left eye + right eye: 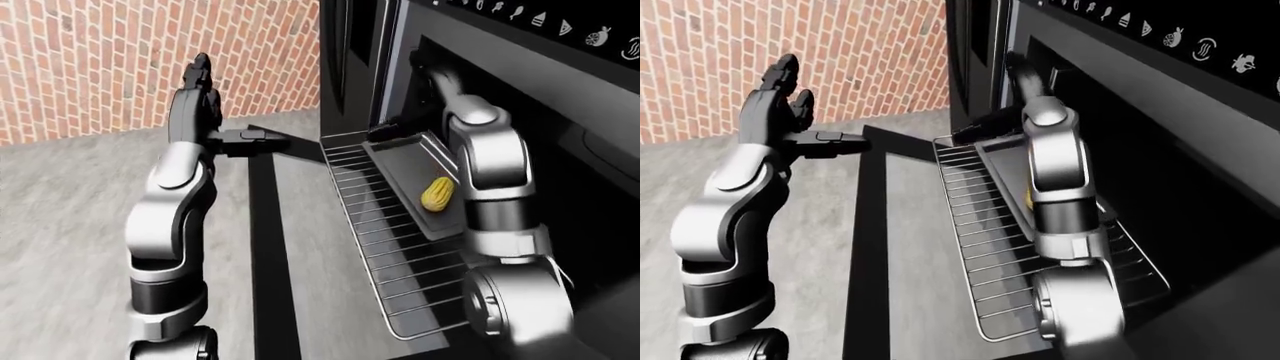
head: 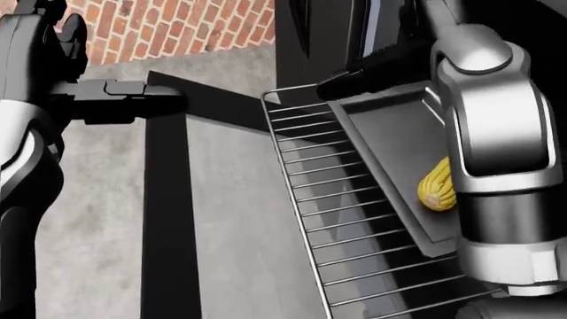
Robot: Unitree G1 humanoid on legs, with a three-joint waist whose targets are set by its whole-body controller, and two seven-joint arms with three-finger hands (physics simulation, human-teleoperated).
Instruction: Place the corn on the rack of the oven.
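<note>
Short yellow ear of corn (image 1: pixel 437 194), ridged with kernels, lying free on its side in the dark grey metal baking tray (image 2: pixel 383 133), close to the tray's rim toward the bottom of the head view and partly hidden there behind the right forearm. Tray itself resting on the pulled-out chrome wire oven rack (image 2: pixel 332 219), toward the top right of that rack. Nothing touching the corn.

Right hand (image 2: pixel 359 76), black and three-fingered, held above the top edge of the tray, well apart from the corn; fingers spread wide apart, one pointing left and the others up, gripping nothing. Left hand (image 1: pixel 775 94) raised off to the left of the rack, over the dropped-down black oven door (image 2: pixel 168 219), fingers spread upward and empty.

Likely handling, judged from shape alone: light, stiff enough to take a firm pinch without crushing, but round and tapered, so prone to roll on the smooth tray floor or to squirt out of a grip placed near either end. Best taken across the thick middle, fingers on opposite flanks and square to the long axis; bumpy kernels probably giving some purchase. Tray rim beside it leaving less room on that side for a finger.

Corn already carried by the rack by way of the tray; whether that counts as placed, hard to say.
</note>
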